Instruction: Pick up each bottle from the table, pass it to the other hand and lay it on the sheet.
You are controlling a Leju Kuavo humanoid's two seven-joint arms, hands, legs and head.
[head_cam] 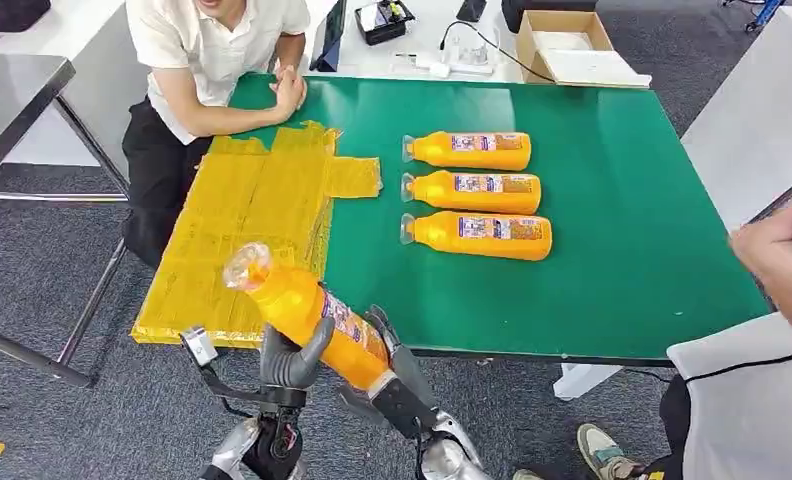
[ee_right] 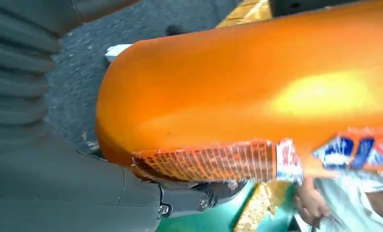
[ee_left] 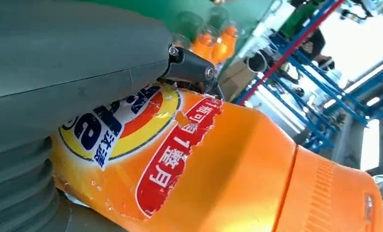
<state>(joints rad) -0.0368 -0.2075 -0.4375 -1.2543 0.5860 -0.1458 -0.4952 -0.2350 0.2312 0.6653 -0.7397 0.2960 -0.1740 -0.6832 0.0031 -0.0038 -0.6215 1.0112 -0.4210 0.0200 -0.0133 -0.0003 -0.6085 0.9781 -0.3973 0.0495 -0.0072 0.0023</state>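
An orange bottle (head_cam: 297, 305) with a clear cap end hangs tilted over the table's front edge, cap toward the yellow sheet (head_cam: 242, 220). My left hand (head_cam: 290, 362) wraps its middle from below, and my right hand (head_cam: 397, 380) is open at its base end. Up close, the left hand (ee_left: 59, 72) presses on the bottle's label (ee_left: 218, 164), and the right hand (ee_right: 59, 183) is open by the orange body (ee_right: 247, 87). Three more orange bottles (head_cam: 472, 150) (head_cam: 477, 190) (head_cam: 482, 235) lie side by side on the green table (head_cam: 632, 270).
A person (head_cam: 222, 60) sits at the far left corner with arms resting by the sheet. Another person's hand (head_cam: 782, 260) reaches in at the right edge. A cardboard box (head_cam: 562, 45) and small items stand on the white table behind.
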